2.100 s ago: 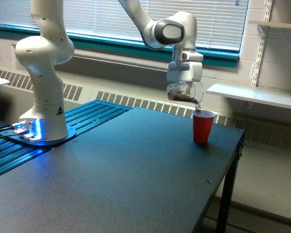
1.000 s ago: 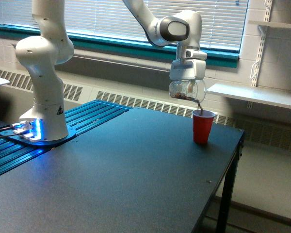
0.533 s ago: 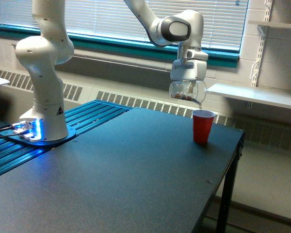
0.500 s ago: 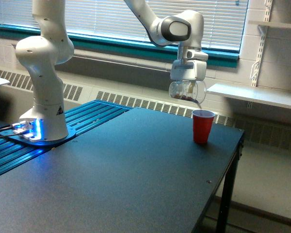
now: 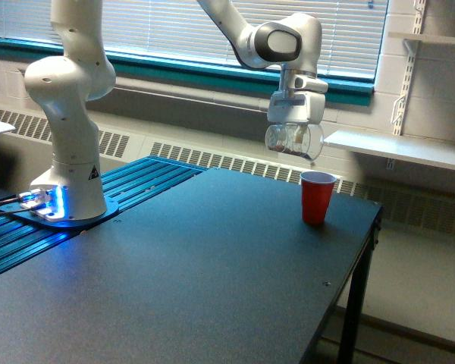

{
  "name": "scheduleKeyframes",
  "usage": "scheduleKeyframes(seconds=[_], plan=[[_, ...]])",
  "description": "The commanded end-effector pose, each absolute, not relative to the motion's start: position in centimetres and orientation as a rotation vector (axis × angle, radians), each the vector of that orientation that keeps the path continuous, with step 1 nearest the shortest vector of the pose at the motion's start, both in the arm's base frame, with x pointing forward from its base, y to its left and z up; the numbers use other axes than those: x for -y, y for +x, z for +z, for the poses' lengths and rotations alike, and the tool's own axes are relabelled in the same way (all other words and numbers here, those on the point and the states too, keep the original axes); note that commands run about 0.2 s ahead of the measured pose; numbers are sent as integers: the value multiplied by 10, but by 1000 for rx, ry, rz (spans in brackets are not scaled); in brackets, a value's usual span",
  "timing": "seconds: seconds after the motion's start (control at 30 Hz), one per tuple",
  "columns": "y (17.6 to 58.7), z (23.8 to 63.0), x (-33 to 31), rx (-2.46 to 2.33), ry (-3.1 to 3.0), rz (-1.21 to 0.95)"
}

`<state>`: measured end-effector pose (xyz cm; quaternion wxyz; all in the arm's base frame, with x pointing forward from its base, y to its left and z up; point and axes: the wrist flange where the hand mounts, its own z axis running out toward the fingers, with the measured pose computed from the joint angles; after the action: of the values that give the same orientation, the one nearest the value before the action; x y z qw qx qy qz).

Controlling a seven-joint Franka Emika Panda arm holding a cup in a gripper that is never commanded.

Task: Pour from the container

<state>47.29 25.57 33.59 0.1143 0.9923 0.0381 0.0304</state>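
A white robot gripper (image 5: pixel 294 136) hangs from above near the top centre-right of the scene, its fingers pinching a small clear container (image 5: pixel 293 140) between them. The container is held in mid-air, tipped onto its side, with its mouth toward the exterior view's right; it looks empty through its see-through wall. It hovers above the table and slightly toward the exterior view's left of a red cup (image 5: pixel 317 197), not touching it. The red cup stands upright on the dark tabletop, close to the far right corner. Above the gripper, a rounded white wrist joint with a dark oval panel connects to the robot arm (image 5: pixel 277 43), which rises out of the top of the frame. The dark table (image 5: pixel 205 280) fills most of the lower half of the scene, its surface matte and speckled, with a black leg visible at the right edge. On the exterior view's left, the arm's thick white base column (image 5: pixel 67 114) stands on a blue ribbed platform (image 5: pixel 136 186), glowing blue at its foot. Behind everything runs a window with closed blinds (image 5: pixel 167 30), a teal sill beneath it, a wall radiator grille below, and a white shelf (image 5: pixel 398 149) at the right.
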Motion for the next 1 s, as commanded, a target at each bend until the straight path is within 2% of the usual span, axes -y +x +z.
scheduleKeyframes(seconds=[0.03, 1.0], plan=[[470, 337, -262, -146, 2899, 74], [477, 341, -266, -155, 2872, -8]])
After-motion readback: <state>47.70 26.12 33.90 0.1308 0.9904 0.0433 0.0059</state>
